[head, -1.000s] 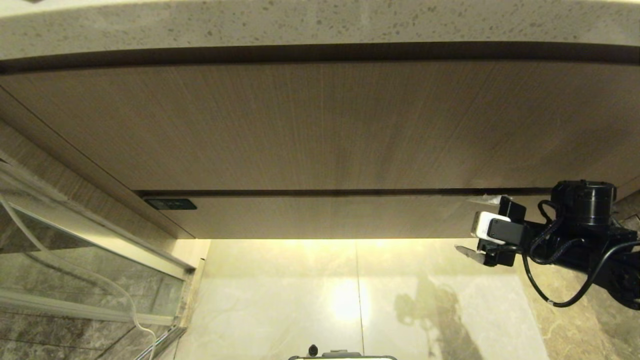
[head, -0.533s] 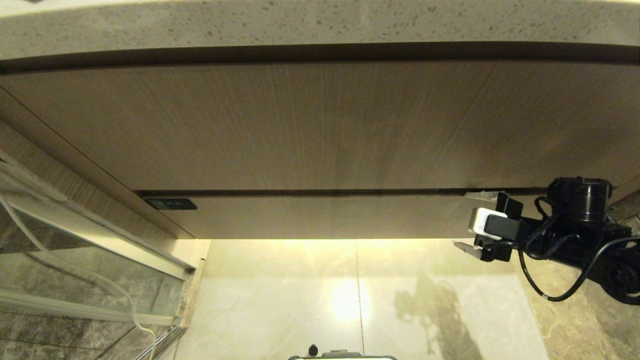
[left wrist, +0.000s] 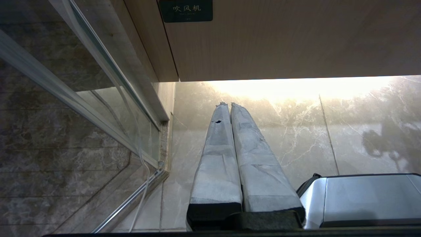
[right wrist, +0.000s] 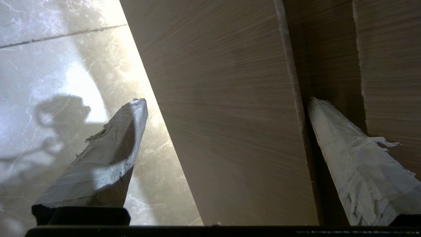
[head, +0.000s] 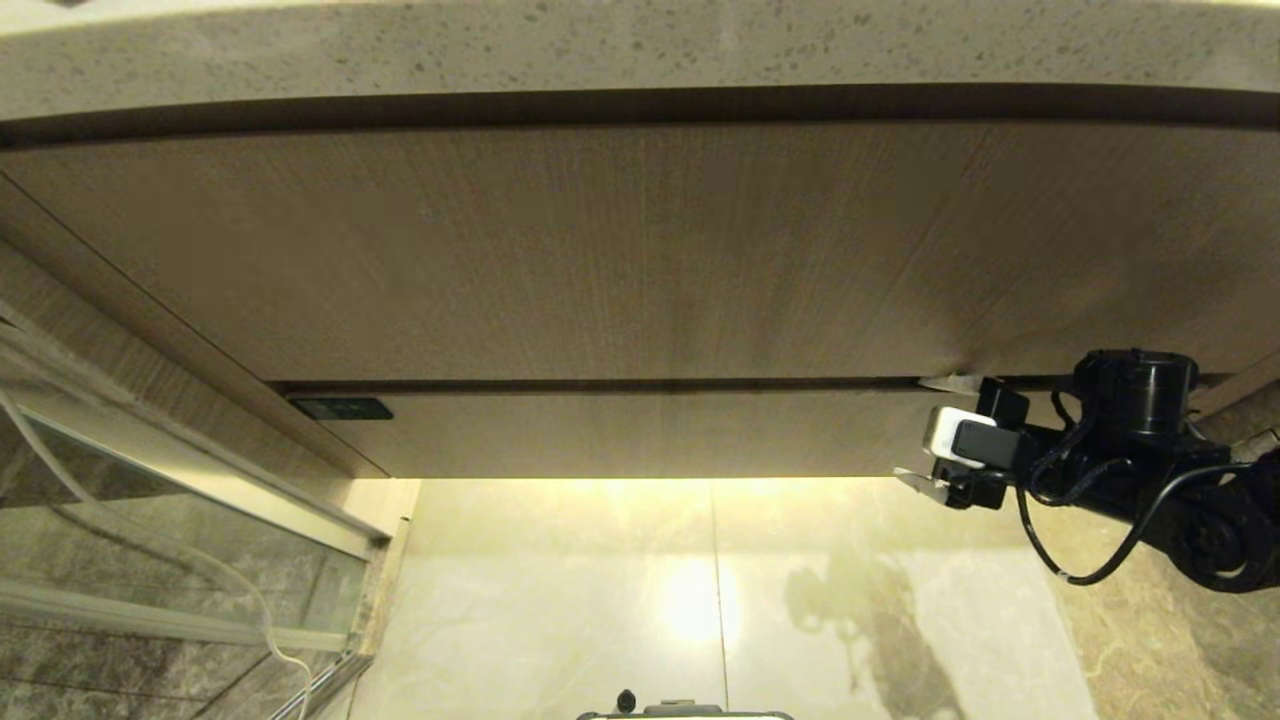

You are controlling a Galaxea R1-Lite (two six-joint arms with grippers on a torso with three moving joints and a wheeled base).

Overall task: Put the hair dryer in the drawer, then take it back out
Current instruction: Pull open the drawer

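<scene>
Drawer (head: 640, 432) closed under the taller panel (head: 620, 250), black label (head: 341, 408) at its left end. Dryer not visible. Right gripper (head: 930, 432) wide open, straddling the drawer front at its right end: one finger in the top gap, one below the bottom edge. Left gripper (left wrist: 227, 105) fingers pressed together, over the floor (head: 700, 600).
</scene>
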